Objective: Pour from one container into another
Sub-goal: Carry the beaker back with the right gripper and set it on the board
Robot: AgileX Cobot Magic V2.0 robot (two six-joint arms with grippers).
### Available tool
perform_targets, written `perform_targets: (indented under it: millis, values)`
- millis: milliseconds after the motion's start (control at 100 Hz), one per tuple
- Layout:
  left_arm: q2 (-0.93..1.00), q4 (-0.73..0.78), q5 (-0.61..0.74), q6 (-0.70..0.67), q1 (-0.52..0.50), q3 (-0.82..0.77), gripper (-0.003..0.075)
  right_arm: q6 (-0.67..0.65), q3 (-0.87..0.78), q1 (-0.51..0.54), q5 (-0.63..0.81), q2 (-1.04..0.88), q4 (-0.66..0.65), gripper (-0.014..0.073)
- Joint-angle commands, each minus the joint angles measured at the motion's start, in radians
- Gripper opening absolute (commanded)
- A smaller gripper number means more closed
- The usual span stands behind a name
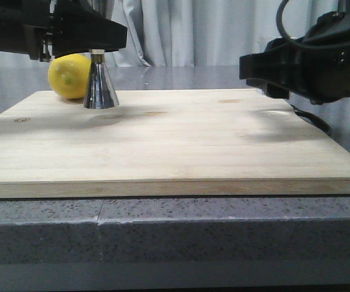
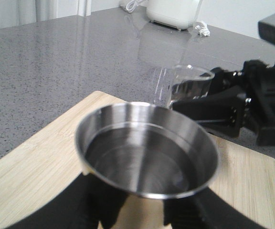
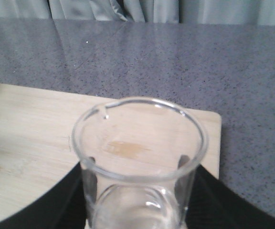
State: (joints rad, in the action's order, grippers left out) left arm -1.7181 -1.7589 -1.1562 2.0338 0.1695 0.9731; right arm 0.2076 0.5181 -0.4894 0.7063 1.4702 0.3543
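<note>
The steel jigger [image 1: 101,87] stands on the wooden board [image 1: 175,146] at the back left. My left gripper [image 1: 99,47] is shut on its upper cone. From the left wrist its open top cup [image 2: 147,152] fills the view between the black fingers [image 2: 104,205]; a ring shows inside it. My right gripper [image 3: 137,164] is shut on the clear glass beaker [image 3: 140,143], held upright over the board's right side. That beaker [image 2: 183,86] appears beyond the jigger, apart from it. In the front view the right gripper [image 1: 251,67] hides the beaker.
A yellow lemon [image 1: 67,75] lies on the board just behind and left of the jigger. The board rests on a grey speckled counter [image 1: 175,231]. A white appliance with a cord [image 2: 173,12] stands far back on the counter. Curtains hang behind.
</note>
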Motion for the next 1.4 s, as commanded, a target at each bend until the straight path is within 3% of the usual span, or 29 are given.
perform_targets:
  millis: [0,440,540,650,760,1170,1390]
  values:
    - [0.049,-0.083,-0.115,0.004,0.006,0.029,0.0260,-0.014,0.020,0.001,0.133,0.005,-0.040,0.0309]
    - [0.049,-0.083,-0.115,0.004,0.006,0.029,0.0260,-0.017,0.020,0.001,0.178,0.096,-0.075,0.0315]
    - [0.049,-0.083,-0.115,0.004,0.006,0.029,0.0260,-0.017,0.020,0.001,0.178,0.096,-0.075,0.0386]
    - [0.049,-0.083,-0.115,0.004,0.006,0.029,0.0260,-0.017,0.020,0.001,0.172,0.085,-0.075,0.0527]
    - [0.049,-0.083,-0.115,0.004,0.006,0.029,0.0260,-0.017,0.020,0.001,0.103,0.046,-0.075,0.0598]
    - [0.049,-0.083,-0.115,0.004,0.006,0.029,0.0260,0.051,0.009,0.013,-0.391,-0.225,-0.051,0.0598]
    - [0.049,-0.083,-0.115,0.004,0.006,0.029,0.0260,0.051,-0.092,0.018,-0.426,-0.414,-0.051,0.0596]
